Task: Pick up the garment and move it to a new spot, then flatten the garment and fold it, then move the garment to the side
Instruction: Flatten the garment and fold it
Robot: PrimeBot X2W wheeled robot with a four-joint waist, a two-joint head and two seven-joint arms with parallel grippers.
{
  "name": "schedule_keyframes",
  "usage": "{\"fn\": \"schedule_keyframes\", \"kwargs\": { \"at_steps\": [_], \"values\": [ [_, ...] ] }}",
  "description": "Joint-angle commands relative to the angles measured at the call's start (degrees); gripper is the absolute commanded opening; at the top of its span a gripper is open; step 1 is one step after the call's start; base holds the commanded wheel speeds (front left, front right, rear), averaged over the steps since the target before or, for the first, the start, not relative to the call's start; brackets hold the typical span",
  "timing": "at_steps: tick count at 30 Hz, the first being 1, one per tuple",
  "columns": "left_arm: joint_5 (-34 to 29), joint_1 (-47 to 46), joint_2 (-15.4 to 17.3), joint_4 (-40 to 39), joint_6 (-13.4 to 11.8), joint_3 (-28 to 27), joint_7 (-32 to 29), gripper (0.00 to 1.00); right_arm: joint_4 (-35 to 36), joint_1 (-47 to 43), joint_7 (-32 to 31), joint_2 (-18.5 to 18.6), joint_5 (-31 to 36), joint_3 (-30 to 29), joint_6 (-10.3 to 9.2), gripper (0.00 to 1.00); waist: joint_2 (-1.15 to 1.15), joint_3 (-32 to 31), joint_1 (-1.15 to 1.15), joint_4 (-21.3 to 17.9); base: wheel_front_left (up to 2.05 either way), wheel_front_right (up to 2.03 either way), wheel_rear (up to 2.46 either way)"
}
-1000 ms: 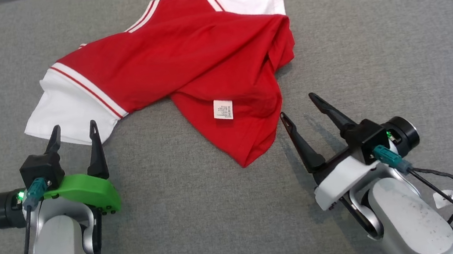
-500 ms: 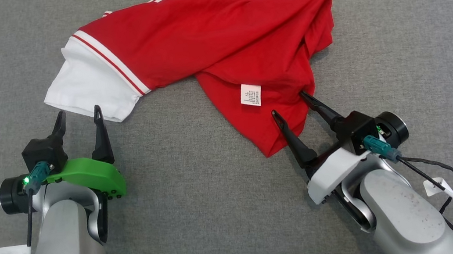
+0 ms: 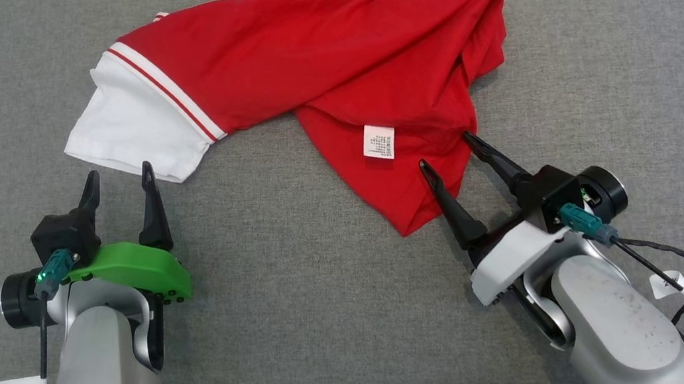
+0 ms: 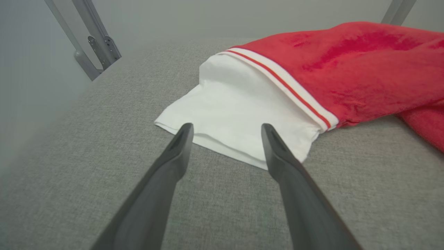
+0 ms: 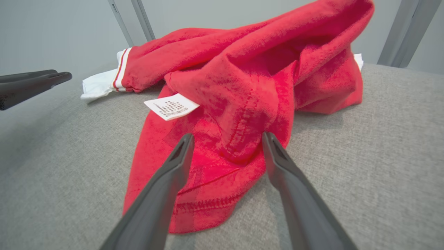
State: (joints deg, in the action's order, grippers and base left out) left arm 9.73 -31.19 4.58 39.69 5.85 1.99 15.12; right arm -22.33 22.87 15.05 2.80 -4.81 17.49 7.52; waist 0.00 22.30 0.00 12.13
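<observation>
Garment (image 3: 330, 60) bears white care label (image 3: 378, 142), print illegible.

right claw (image 3: 446, 149) advanced, straddling garment (image 3: 323, 54) corner

A red garment (image 3: 323, 54) with white sleeves lay rumpled on the grey padded surface (image 3: 334, 327), its white care label (image 3: 378, 142) showing on a lower flap. The left gripper (image 3: 118, 173) stood with fingers parted just beside the near white sleeve (image 3: 132, 128). The right gripper (image 3: 446, 149), fingers spread wide, had its tips either side of the red flap's edge.
</observation>
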Motion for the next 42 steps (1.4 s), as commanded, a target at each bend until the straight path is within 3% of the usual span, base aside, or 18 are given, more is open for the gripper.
{"fn": "schedule_keyframes", "kwargs": {
  "at_steps": [1,27,28,29,30,32,37,42],
  "values": [
    [-0.4,0.5,0.0,0.1,0.1,-0.3,0.0,1.0,0.2,-0.7,0.2,0.2,0.5,-0.2,-0.06,1.0,0.0,0.1,0.0,-0.1,0.0,0.0,0.0],
    [-1.7,-0.4,-0.8,2.0,1.2,-1.7,0.0,1.0,-2.6,1.7,0.2,0.2,0.3,1.8,-0.06,0.99,0.0,0.7,0.0,0.4,0.0,0.0,0.0],
    [-1.8,-0.7,-0.7,2.4,1.2,-1.6,0.0,1.0,-2.8,1.8,0.2,0.2,0.1,2.0,-0.06,0.81,0.0,0.8,0.0,0.3,0.0,0.0,0.0],
    [-1.8,-1.0,-0.5,2.9,1.2,-1.4,0.0,1.0,-2.8,2.0,0.2,0.2,-0.3,2.3,-0.06,0.47,0.0,0.9,0.0,0.2,0.0,0.0,0.0],
    [-1.7,-1.5,-0.5,3.3,1.2,-1.4,0.0,1.0,-2.3,2.4,0.2,0.2,-0.8,2.6,-0.06,0.27,0.0,1.1,0.0,0.1,0.0,0.0,0.0],
    [-1.7,-2.3,-0.2,4.4,1.3,-1.2,0.0,1.0,-1.5,2.9,0.2,0.2,-1.7,3.1,-0.06,0.0,0.0,1.4,0.0,-0.2,0.0,0.0,0.0],
    [-1.7,-4.0,0.6,8.2,1.4,-1.1,0.0,1.0,0.7,3.8,0.2,0.2,-4.1,4.2,-0.06,0.0,0.0,1.7,0.0,-1.1,0.0,0.0,0.0],
    [-0.7,-5.9,2.1,11.3,-0.9,-3.2,0.0,1.0,5.2,3.6,0.2,1.5,-5.7,5.2,-0.06,0.0,0.0,1.2,0.0,-2.7,0.0,0.0,0.0]
  ]
}}
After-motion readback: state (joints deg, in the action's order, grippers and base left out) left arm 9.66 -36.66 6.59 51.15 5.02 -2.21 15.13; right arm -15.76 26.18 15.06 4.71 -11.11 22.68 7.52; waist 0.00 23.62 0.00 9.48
